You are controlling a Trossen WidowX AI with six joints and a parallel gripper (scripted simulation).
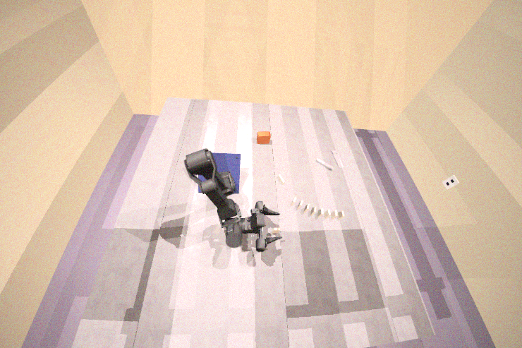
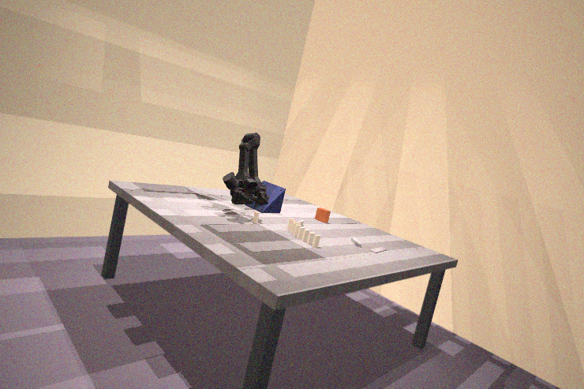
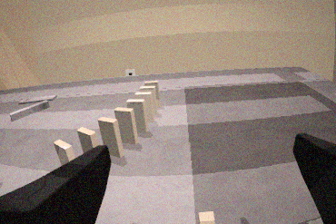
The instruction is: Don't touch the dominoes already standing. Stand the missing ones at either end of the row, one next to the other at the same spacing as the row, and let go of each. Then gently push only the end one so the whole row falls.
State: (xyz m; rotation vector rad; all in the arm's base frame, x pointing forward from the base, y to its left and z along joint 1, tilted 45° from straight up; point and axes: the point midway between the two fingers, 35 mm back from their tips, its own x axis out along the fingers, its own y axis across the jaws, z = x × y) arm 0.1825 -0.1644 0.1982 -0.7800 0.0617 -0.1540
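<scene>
Several cream dominoes stand in a gently curved row, with one domino near its middle. My gripper is wide open, off the row's near side. A single domino stands upright between the spread fingers, touched by neither as far as I can see; the wrist view shows only its top. Another pale domino lies flat beyond the row's nearer end. In the wrist view the left finger covers the foot of the nearest row domino.
An orange block stands at the back. A blue block is beside the arm. A pale bar and a flat pale strip lie past the row.
</scene>
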